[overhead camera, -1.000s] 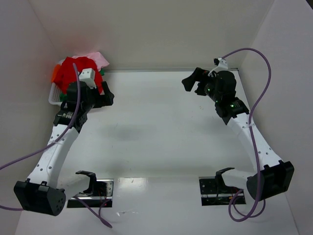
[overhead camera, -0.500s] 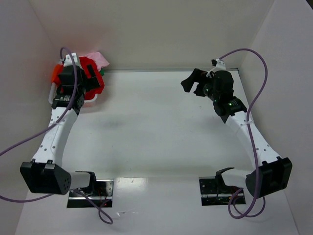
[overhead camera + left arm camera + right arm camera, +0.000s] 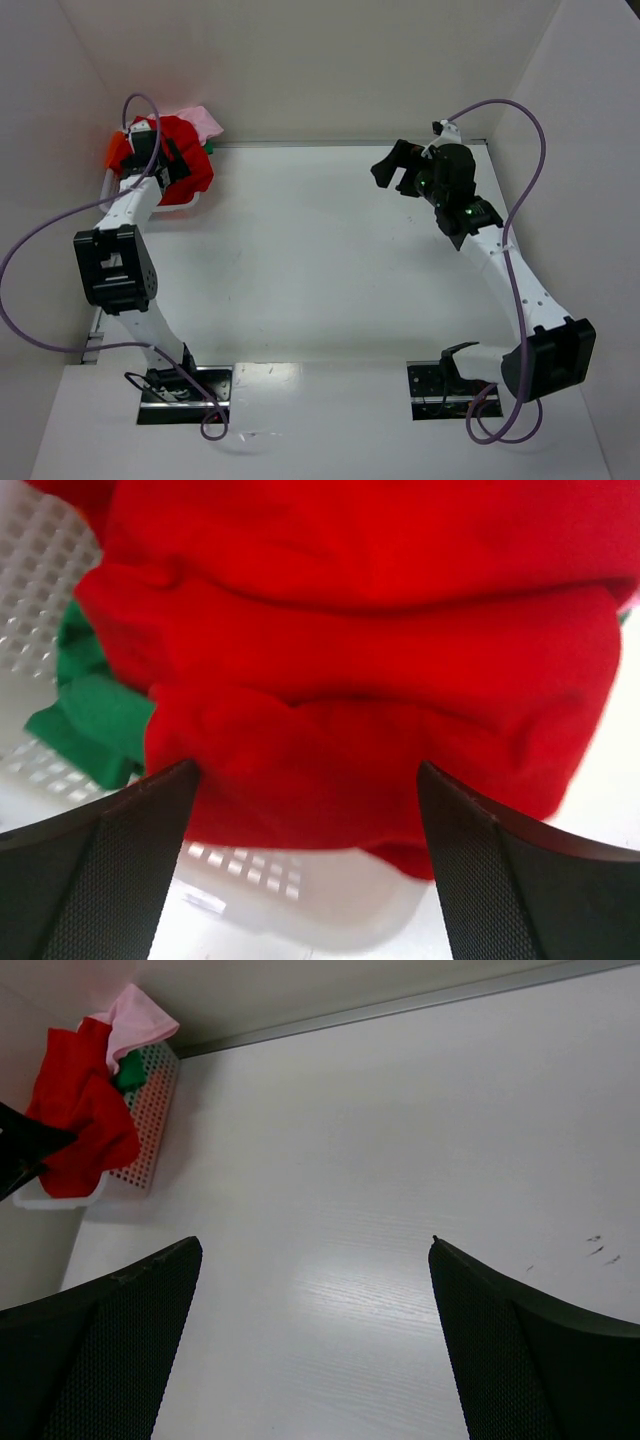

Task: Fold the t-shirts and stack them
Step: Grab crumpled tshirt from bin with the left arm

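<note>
Red shirt (image 3: 350,680) over white basket (image 3: 300,905)

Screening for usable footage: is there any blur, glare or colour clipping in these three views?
Top external: even, soft light, with a bright reflection on the table near the arm bases. Left wrist: the red shirt fills the view, heavily saturated and soft, so its folds are faint, and the basket grid is blurred too. Right wrist: fairly sharp, with the left corner dimmer.
</note>
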Robot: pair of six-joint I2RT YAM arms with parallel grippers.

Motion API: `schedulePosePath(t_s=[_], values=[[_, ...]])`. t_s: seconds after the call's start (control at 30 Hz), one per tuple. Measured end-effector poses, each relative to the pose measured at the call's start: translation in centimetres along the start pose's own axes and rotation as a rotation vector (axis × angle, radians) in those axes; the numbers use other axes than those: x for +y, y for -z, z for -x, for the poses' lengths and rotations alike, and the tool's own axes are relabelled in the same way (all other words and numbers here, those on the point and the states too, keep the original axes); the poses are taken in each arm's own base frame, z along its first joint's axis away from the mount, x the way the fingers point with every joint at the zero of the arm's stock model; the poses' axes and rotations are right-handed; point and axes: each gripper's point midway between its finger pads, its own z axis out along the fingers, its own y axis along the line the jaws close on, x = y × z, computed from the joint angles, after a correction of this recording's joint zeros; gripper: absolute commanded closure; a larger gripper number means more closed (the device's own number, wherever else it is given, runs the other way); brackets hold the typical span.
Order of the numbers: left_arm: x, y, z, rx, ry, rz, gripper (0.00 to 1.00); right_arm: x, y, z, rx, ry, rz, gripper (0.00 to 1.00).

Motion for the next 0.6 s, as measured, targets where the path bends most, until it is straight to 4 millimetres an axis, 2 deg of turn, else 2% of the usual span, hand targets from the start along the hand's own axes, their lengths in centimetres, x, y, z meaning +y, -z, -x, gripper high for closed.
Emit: schedulePosePath(t_s=[0.17,0.23,0.27,0.37,0.4,0.5,0.53,0.6], values=[[0.5,-2.0,0.3,-0.001,0.025,0.01,0.05,-0.6,-0.8,-0.7,0.02,-0.002,-0.021,0.0],[0.9,-2.3,0.9,-0.015,0.037,0.016,0.12,-0.8,-0.9,-0.8,0.022,-0.003,-0.027,0.0],[1.1,-2.4,1.1,-0.021,0.041,0.018,0.25,-0.8,-0.9,-0.8,0.021,-0.003,-0.029,0.0],[1.6,-2.7,1.4,-0.032,0.055,0.024,0.5,-0.8,-0.9,-0.7,0.02,-0.002,-0.03,0.0],[1.7,-2.9,1.4,-0.033,0.056,0.025,0.66,-0.8,-0.9,-0.7,0.019,-0.002,-0.031,0.0],[1.7,-3.1,1.3,-0.028,0.068,0.022,0.88,-0.9,-0.9,-0.7,0.017,-0.001,-0.034,0.0],[1.6,-3.1,1.3,-0.028,0.071,0.019,1.0,-0.9,-0.9,-0.7,0.018,-0.001,-0.034,0.0],[1.5,-3.1,1.3,-0.029,0.076,0.011,1.0,-0.9,-0.9,-0.7,0.017,0.0,-0.035,0.0]])
